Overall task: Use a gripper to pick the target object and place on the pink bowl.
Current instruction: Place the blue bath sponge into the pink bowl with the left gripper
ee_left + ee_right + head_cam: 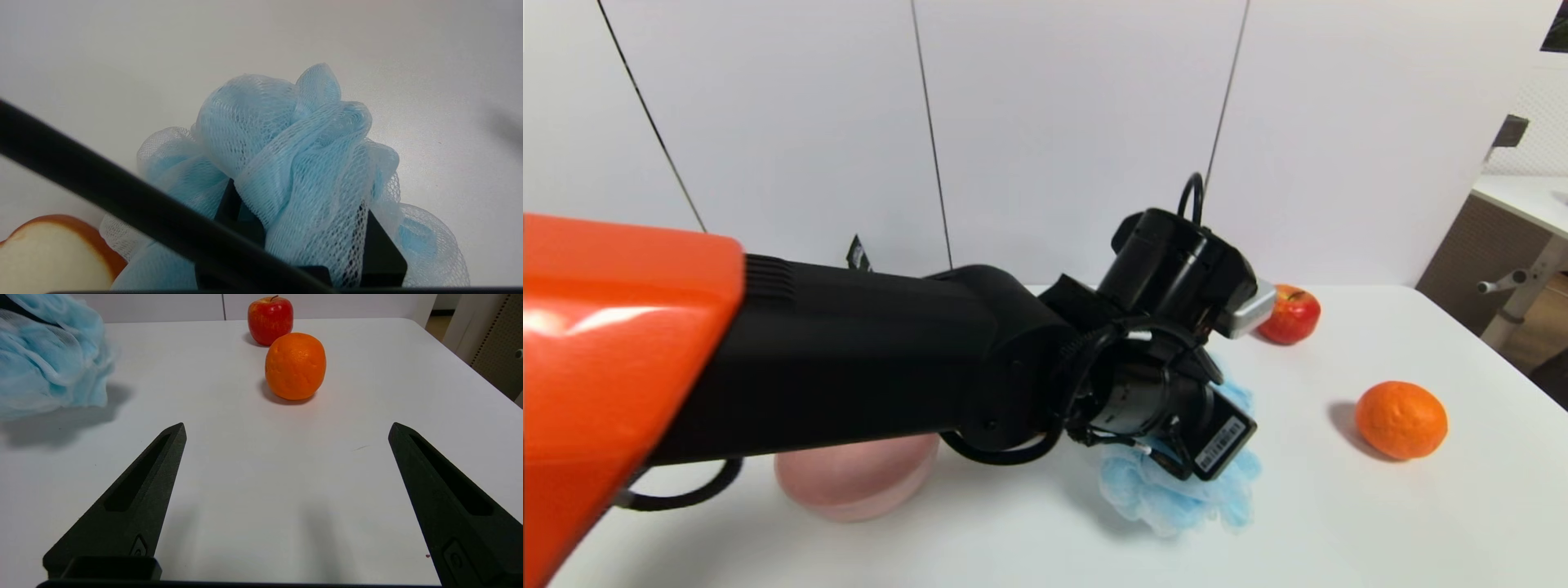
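Observation:
The target object, a fluffy light-blue mesh puff (1176,500), is held up over the table's middle. My left gripper (1170,467) reaches down into it from the left and is shut on it. In the left wrist view a bunch of the netting (294,143) is pinched between the black fingers (384,255). The pink bowl (849,486) stands to the left of the puff, partly hidden under my left arm. My right gripper (286,433) hovers open over bare table with nothing in it, and the puff (49,363) is off to one side of it.
An orange (1401,419) lies right of the puff and a red apple (1290,314) farther back. A bread slice (45,257) lies close beside the puff. The white table's right edge (1503,359) borders other furniture.

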